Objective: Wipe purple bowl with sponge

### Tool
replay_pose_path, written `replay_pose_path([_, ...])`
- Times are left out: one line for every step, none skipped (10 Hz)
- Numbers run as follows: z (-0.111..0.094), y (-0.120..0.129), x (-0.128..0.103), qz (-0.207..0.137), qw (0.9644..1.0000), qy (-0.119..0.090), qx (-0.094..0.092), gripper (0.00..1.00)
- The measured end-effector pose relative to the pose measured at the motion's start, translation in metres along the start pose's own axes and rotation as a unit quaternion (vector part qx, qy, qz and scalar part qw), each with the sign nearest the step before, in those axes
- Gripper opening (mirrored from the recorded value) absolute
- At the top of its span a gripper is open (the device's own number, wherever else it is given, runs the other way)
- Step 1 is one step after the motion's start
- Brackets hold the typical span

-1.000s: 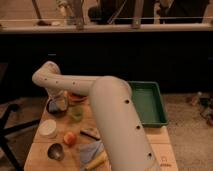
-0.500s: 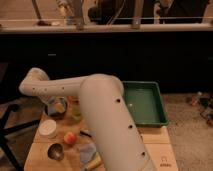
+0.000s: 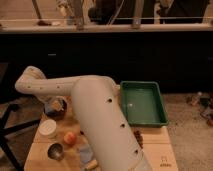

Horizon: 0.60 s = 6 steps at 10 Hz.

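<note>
Purple bowl: we count one (image 3: 56, 107), at the table's far left, largely hidden beneath the arm's forearm.
Sponge: we count one bluish pad (image 3: 85, 151) at the table's near edge, partly behind the arm; we cannot be sure it is the sponge.
Gripper: one (image 3: 54, 104), down at the purple bowl under the bent forearm; the fingers are closed, and we cannot tell whether they hold anything.
Arm: one (image 3: 100, 120), rising from the near edge, bending at an elbow on the far left, then folding down toward the bowl.
Other things: one white cup (image 3: 48, 128), one orange fruit (image 3: 70, 137), one grey metal bowl (image 3: 55, 150), all nearer us than the fingers; one green tray (image 3: 144, 104) well to their right.
Table: one (image 3: 157, 150), pale wood.
</note>
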<state>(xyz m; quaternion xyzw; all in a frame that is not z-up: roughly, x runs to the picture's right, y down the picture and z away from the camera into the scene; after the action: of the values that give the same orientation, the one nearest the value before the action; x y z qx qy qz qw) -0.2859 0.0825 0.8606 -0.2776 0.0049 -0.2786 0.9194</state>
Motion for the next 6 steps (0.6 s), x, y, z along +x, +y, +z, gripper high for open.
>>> replay_pose_path([0.006,-0.005,0.002,0.003,1.0,-0.001,-0.005,0.0])
replay_pose_path([0.015,-0.008,0.0,0.003,0.9999,-0.005,-0.014,0.0])
replay_pose_path([0.025,-0.012,-0.001,0.003,0.9997,-0.005,-0.023,0.0])
replay_pose_path([0.033,-0.016,0.001,0.006,0.9995,-0.004,-0.03,0.0])
replay_pose_path([0.035,-0.02,0.005,0.009,0.9994,-0.001,-0.034,0.0])
replay_pose_path([0.034,-0.025,0.013,0.012,0.9993,0.003,-0.036,0.0])
